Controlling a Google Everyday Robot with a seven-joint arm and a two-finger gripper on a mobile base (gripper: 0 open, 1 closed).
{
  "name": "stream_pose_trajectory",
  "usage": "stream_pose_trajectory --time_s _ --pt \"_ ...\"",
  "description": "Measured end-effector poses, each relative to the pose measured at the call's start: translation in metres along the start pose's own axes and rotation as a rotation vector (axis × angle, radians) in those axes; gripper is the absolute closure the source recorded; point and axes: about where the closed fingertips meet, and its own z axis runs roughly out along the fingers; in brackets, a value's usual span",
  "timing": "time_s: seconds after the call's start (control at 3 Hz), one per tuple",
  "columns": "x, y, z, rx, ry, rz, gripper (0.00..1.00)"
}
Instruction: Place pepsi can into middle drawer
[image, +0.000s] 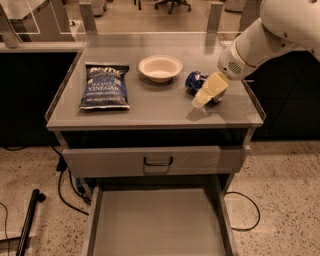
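**Gripper at the pepsi can, drawer open below**

I see the gripper (209, 91) low over the right side of the table (150, 112), against the pepsi can (194, 81), which lies on its side just right of the white bowl (160, 67). I cannot tell whether the gripper is spread or pinching. The middle drawer (157, 220) stands pulled out below.

**Grey cabinet top and its load**

We see a flat grey metal cabinet top (150, 107) carrying three things. A dark blue chip bag (105, 86) lies flat at left, a round white bowl (160, 67) sits near back centre, and a small blue pepsi can (194, 81) lies just right of the bowl. The pale yellow gripper (210, 90) sits at the can's right side.
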Motion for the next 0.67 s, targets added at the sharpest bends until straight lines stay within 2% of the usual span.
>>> stream_pose_trajectory --time_s 0.67 --pt "0.015 -0.023 0.035 0.017 0.056 0.029 0.00"
